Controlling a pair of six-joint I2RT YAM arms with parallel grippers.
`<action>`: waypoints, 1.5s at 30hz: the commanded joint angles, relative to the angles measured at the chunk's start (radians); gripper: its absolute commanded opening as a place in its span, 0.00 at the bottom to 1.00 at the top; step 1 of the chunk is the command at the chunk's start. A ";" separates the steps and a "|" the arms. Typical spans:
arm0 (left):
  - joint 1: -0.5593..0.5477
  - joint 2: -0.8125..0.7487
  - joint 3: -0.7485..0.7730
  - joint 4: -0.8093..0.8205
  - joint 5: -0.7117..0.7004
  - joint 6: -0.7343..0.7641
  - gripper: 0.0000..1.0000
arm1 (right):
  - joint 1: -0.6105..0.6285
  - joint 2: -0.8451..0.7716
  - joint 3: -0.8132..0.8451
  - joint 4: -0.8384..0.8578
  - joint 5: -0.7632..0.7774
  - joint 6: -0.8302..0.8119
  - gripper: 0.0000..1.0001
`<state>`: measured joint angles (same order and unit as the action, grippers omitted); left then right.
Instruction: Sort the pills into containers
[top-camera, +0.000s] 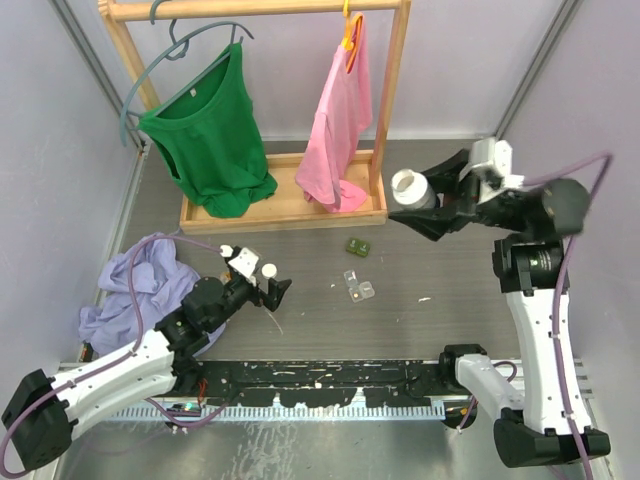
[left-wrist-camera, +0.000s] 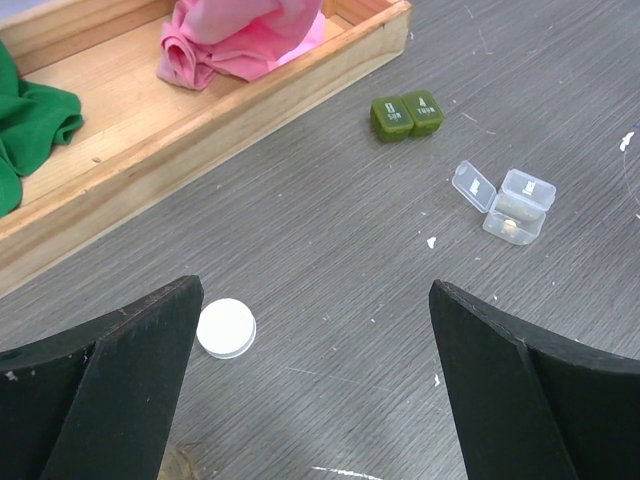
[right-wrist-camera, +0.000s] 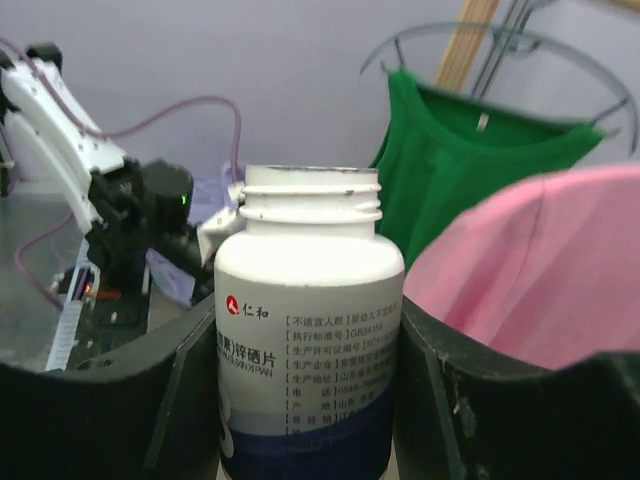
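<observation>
Grey wood-grain table (top-camera: 450, 270), plain walls, wooden rack (top-camera: 385, 110) at the back. R claw (right-wrist-camera: 308, 330) is clamped on the pill bottle (right-wrist-camera: 310, 250), raised well above the table on the right, neck uncapped and tipped toward centre in the top view. L claw (left-wrist-camera: 315, 290) is spread wide, low over the table, gripping nothing; the white cap (left-wrist-camera: 226, 328) lies flat just inside one finger. Handling est.: bottle is rigid smooth plastic, light, glossy label so prob. slippery, and the load shifts as it tips. Hold at mid-body as now, mouth kept free. Both boxes are tiny, hard and v. light, so I expect them to skid or flip if nudged. Take them across the short outer walls, not by the thin hinged lids. Clear box (left-wrist-camera: 505, 205) sits mid-table with one lid flipped up; green box (left-wrist-camera: 407, 114) sits closed, nearer the rack and apart from the clear one. Counts: bottles 1, caps 1, boxes 2 (1 clear, 1 green), 2 compartments each. Pills: 1 pale item in the clear box, poss. a pill, too small to confirm. Hung garments 2: green top (top-camera: 210, 130), pink shirt (top-camera: 340, 120). Lilac cloth (top-camera: 140, 285) heap 1.
</observation>
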<state>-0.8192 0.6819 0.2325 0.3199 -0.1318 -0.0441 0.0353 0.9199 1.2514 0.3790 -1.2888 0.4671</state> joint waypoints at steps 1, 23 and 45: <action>-0.004 0.019 0.014 0.059 -0.003 -0.002 0.98 | -0.003 0.028 -0.083 -0.992 0.005 -1.105 0.19; -0.003 0.060 0.025 0.075 0.018 0.007 0.98 | 0.246 0.432 -0.430 -1.033 0.578 -1.721 0.18; -0.003 0.080 0.034 0.079 0.024 0.012 0.98 | 0.465 0.493 -0.410 -1.013 0.942 -1.615 0.17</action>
<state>-0.8192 0.7609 0.2325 0.3252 -0.1158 -0.0399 0.4728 1.4212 0.8074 -0.6403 -0.4061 -1.1725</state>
